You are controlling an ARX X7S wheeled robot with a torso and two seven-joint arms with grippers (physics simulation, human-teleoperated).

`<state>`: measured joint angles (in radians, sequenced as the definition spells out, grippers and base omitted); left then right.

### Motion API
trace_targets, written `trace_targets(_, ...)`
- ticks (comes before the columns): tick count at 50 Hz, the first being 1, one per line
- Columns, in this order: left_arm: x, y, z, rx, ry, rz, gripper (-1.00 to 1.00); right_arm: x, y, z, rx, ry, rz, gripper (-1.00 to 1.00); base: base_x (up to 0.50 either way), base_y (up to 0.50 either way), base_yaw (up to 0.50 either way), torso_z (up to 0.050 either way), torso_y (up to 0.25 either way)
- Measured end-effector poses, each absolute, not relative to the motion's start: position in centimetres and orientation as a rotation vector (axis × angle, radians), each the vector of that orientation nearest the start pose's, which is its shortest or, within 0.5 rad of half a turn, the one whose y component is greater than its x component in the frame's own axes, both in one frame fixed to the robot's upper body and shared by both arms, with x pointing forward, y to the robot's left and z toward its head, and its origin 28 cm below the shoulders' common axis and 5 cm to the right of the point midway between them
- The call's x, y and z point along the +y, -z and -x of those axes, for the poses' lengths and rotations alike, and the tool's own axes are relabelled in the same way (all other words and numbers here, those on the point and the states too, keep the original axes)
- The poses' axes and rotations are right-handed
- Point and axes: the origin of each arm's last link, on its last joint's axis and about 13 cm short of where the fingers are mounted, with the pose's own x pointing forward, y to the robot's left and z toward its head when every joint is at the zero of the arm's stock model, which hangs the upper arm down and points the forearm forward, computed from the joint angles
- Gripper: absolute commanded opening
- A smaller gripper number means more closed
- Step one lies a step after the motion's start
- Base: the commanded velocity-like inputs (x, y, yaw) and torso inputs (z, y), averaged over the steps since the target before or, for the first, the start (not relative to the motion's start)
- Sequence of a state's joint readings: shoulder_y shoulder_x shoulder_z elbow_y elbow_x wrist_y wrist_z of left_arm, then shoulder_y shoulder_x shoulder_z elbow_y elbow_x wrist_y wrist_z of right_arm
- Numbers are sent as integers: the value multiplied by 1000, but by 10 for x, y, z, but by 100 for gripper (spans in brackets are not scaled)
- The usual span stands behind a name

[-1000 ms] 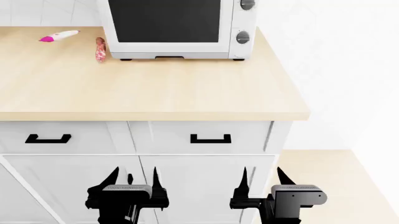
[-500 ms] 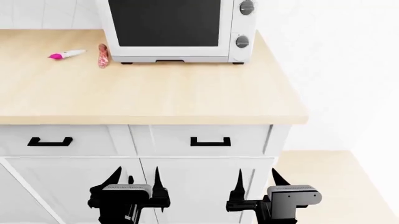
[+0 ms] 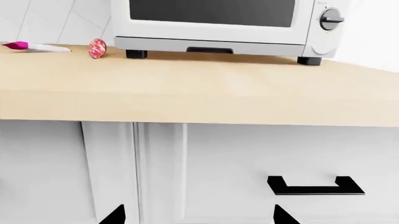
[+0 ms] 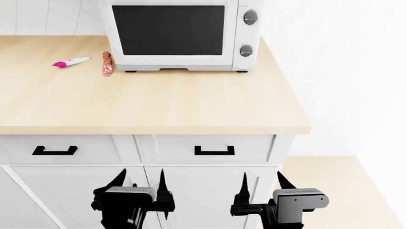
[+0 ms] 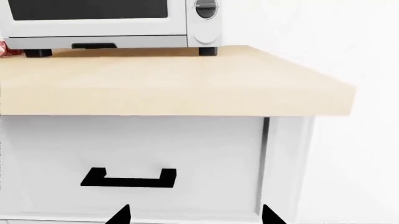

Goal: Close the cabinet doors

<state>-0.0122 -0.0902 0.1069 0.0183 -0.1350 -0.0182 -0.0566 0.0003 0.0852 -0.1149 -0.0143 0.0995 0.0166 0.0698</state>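
- Head view: both grippers hover low before the cabinet doors point(image 4: 203, 191), which face the robot, long axis upright. Left gripper point(image 4: 141, 183) spread wide, empty; right gripper point(image 4: 260, 183) likewise.
- Left wrist view: drawer handle point(image 3: 315, 185), microwave point(image 3: 224, 23) above.
- Right wrist view: counter point(image 5: 174, 84) overhangs the drawer.

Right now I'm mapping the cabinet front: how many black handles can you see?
2. One handle is on the left drawer, the other handle on the right drawer, both under the countertop. Lower handles may be hidden.
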Motion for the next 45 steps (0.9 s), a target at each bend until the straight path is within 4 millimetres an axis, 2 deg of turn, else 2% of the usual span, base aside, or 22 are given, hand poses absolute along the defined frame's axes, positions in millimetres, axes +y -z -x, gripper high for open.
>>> trace_targets(8, 205, -34, -212, -42, 70, 37, 100, -95, -27, -207, 11, -48, -4, 100, 0, 0, 0, 50, 0)
trace_targets(14, 209, -61, -212, -105, 84, 27, 100, -99, -51, -205, 4, -38, 42, 100, 0, 0, 0, 50, 0)
trace_targets(23, 220, -113, -216, -209, 65, -5, 100, -108, -109, -204, -44, 35, 112, 100, 0, 0, 0, 50, 0)
trace_targets(35, 231, -192, -217, -377, 48, -77, 100, -123, -191, -204, -227, 80, 133, 100, 0, 0, 0, 50, 0)
trace_targets(45, 240, -257, -212, -523, 13, -100, 100, -126, -253, -198, -367, 99, 146, 100, 0, 0, 0, 50, 0)
